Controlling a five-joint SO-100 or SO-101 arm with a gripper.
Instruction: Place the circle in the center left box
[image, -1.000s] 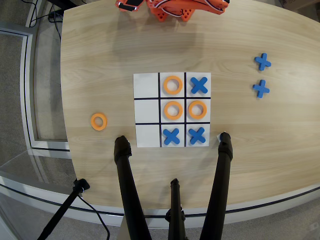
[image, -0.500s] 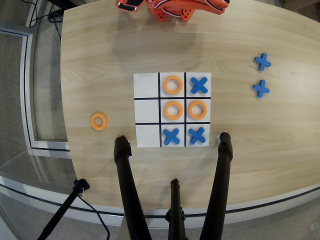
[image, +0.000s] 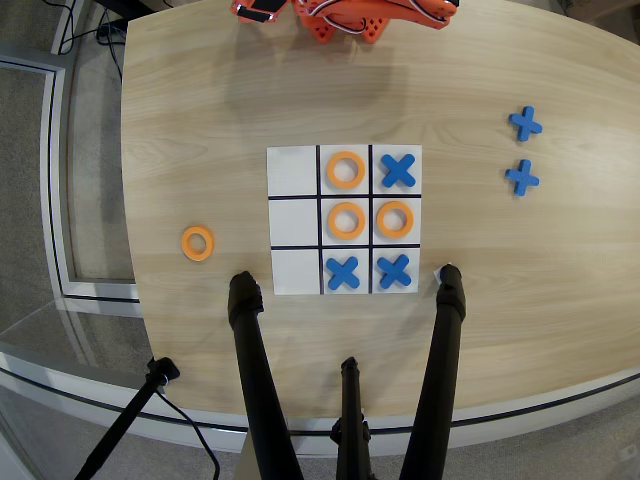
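The circle (image: 395, 220) lies flat, hole up, with no long axis, inside the center right box (image: 408, 203), at 3 o'clock from the board's middle cell. Two more orange rings (image: 345, 170) fill the top-middle and middle cells; blue crosses (image: 398, 170) fill three. A spare ring (image: 198, 243) lies on the worktop (image: 200, 120) at 9 o'clock. Nothing has moved since the earlier frames. The orange arm (image: 340, 15) sits at 12 o'clock; its end effector's state cannot be told.

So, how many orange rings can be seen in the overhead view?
4. Three lie on the board: top-middle cell, centre cell, middle-right cell. One lies on the table left of the board. None seems hidden.
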